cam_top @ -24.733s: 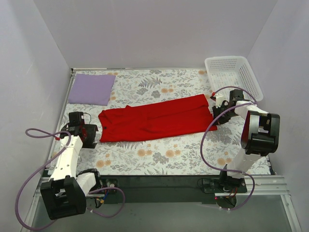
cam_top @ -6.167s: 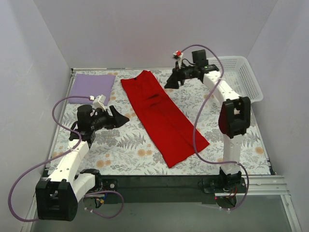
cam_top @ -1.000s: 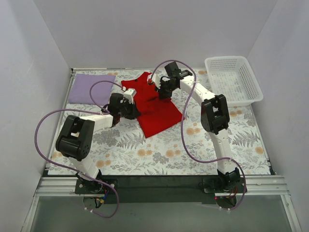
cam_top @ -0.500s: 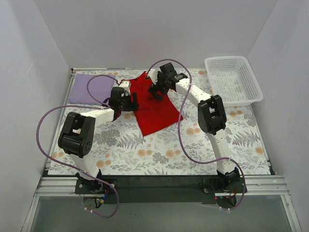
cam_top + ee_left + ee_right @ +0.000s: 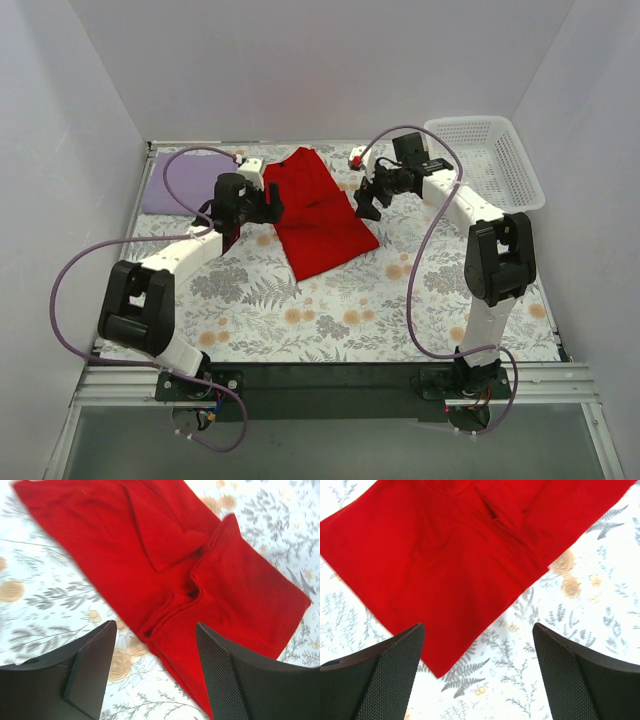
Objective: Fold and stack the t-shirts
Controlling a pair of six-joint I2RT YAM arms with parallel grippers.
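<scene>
The red t-shirt point(image 5: 318, 215) lies folded on the flowered table, a slanted block in the back middle; its folds show in the left wrist view point(image 5: 190, 575) and the right wrist view point(image 5: 450, 555). The lavender t-shirt point(image 5: 180, 182) rests as a flat rectangle at the back left, partly behind my left arm. My left gripper point(image 5: 268, 205) hovers at the red shirt's left edge, open and empty point(image 5: 156, 652). To the shirt's right my right gripper point(image 5: 368, 198) hangs wide open over its edge, holding nothing point(image 5: 479, 652).
A white mesh basket point(image 5: 485, 160) stands at the back right corner. Grey walls close in the table point(image 5: 330, 320) on three sides. Purple cables loop from both arms.
The right gripper has opened and let go of the red t-shirt, which now lies folded. The right gripper has moved to the left; the left one has backed off to the left edge.
</scene>
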